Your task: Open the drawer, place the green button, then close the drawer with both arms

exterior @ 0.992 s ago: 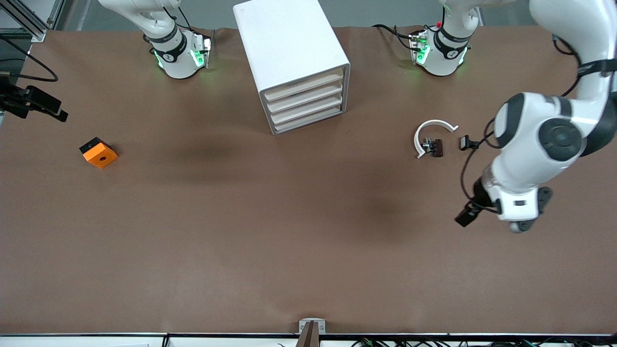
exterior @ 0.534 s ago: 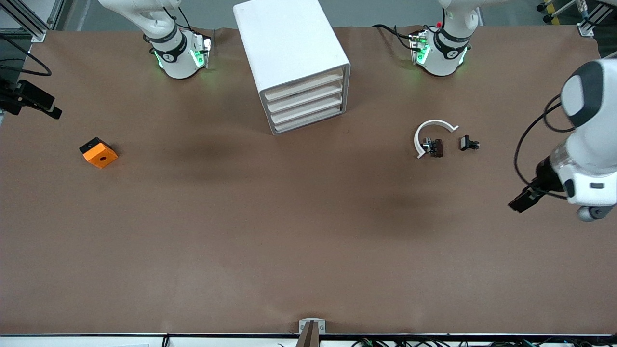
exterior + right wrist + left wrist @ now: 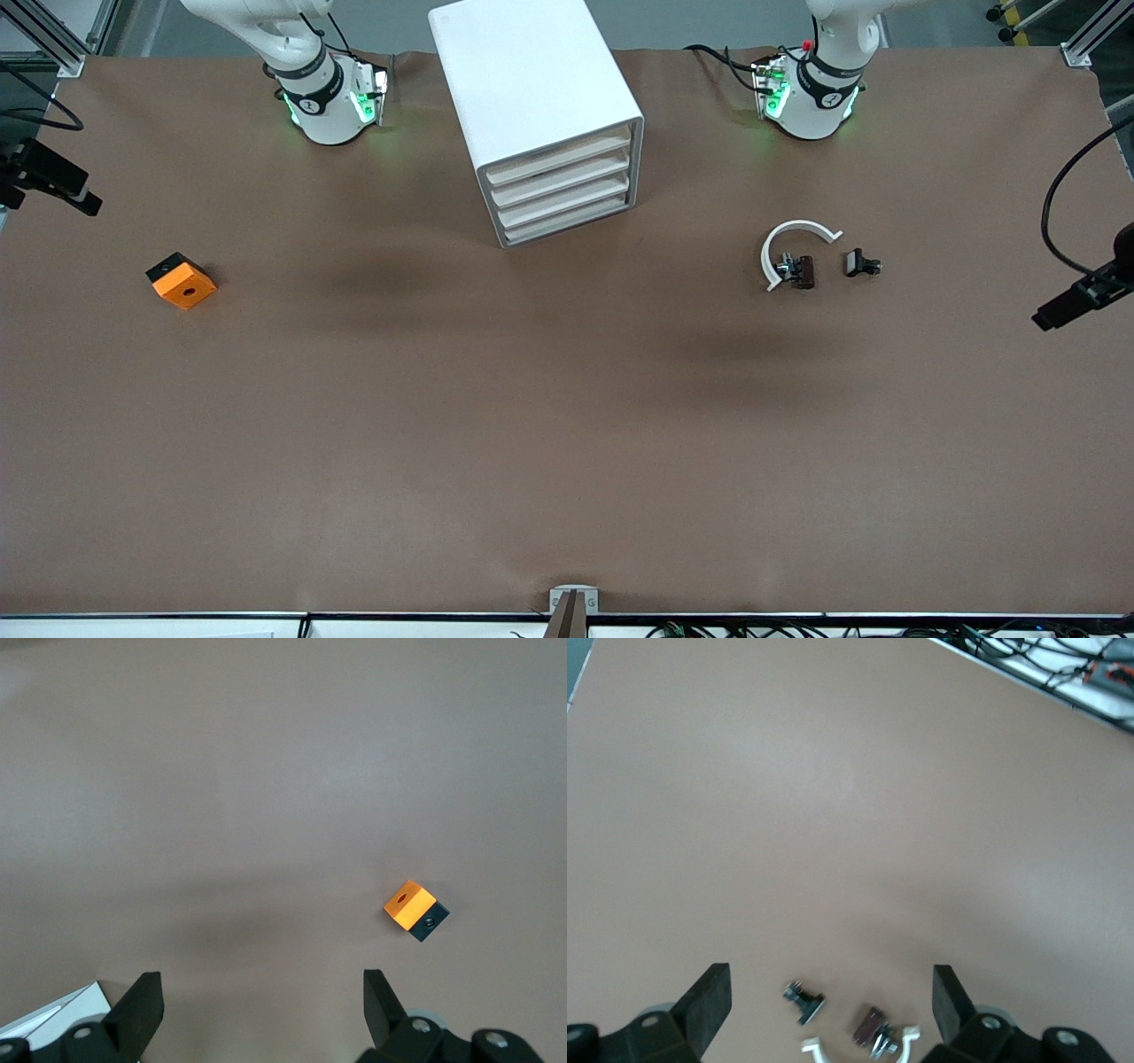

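The white cabinet [image 3: 532, 80] stands between the two arm bases, and all four cream drawer fronts are shut. The lowest drawer [image 3: 567, 221] is closed. No green-capped button shows in any view. My left gripper [image 3: 830, 997] is open and empty, high over the table at the left arm's end, with its fingers [image 3: 709, 1005] wide apart. My right gripper [image 3: 263, 997] is open and empty, high over the right arm's end. Both hands are almost out of the front view; only a black part of each shows at the edges.
An orange block with a hole [image 3: 181, 281] lies toward the right arm's end and shows in the right wrist view [image 3: 415, 910]. A white C-shaped ring [image 3: 791, 239], a brown clip [image 3: 802, 272] and a black clip [image 3: 861, 263] lie toward the left arm's end.
The left arm has swung away from over the clips toward the left arm's end of the table and has nearly left the front view. The right arm's hand drew back slightly.
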